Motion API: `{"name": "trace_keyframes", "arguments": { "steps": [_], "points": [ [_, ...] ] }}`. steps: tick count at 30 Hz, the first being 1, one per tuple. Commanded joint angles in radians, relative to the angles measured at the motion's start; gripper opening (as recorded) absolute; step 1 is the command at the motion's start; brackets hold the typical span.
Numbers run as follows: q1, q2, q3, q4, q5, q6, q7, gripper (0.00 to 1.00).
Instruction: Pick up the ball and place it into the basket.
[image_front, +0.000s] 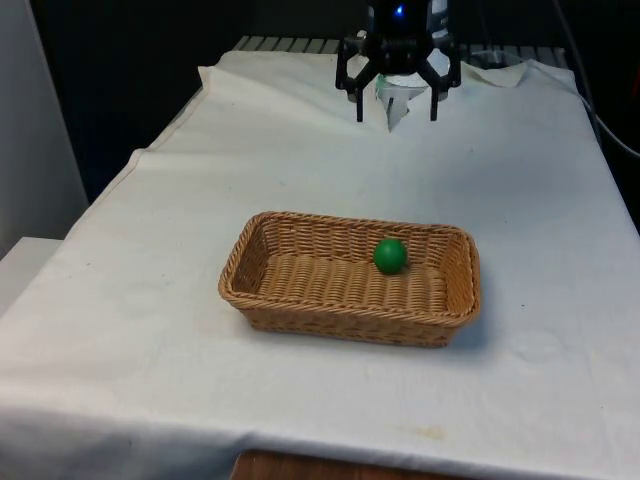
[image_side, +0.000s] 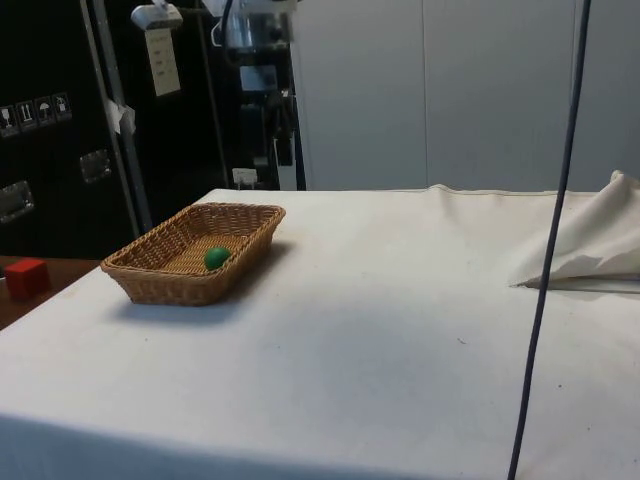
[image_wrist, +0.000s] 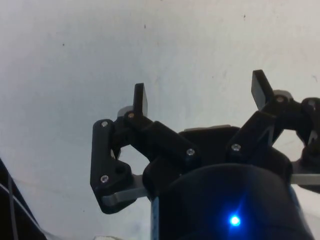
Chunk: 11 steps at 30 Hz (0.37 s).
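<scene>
Though in the basket (image_front: 300, 320), ball (image_front: 390, 256) well apart from pincer (image_front: 396, 118).

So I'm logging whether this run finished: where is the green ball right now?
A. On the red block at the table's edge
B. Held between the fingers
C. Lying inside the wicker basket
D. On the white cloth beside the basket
C: the green ball lies on the floor of the wicker basket, while the gripper hangs open and empty over the cloth beyond the basket.
</scene>
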<state>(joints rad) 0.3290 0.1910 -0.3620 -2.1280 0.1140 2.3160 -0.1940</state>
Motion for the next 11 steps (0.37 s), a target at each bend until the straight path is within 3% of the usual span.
{"name": "trace_keyframes", "arguments": {
  "steps": [1, 11],
  "points": [
    [0.003, -0.017, -0.004, -0.018, -0.015, 0.004, 0.015, 1.00],
    [-0.001, -0.051, -0.005, -0.062, 0.000, 0.002, 0.006, 1.00]
  ]
}}
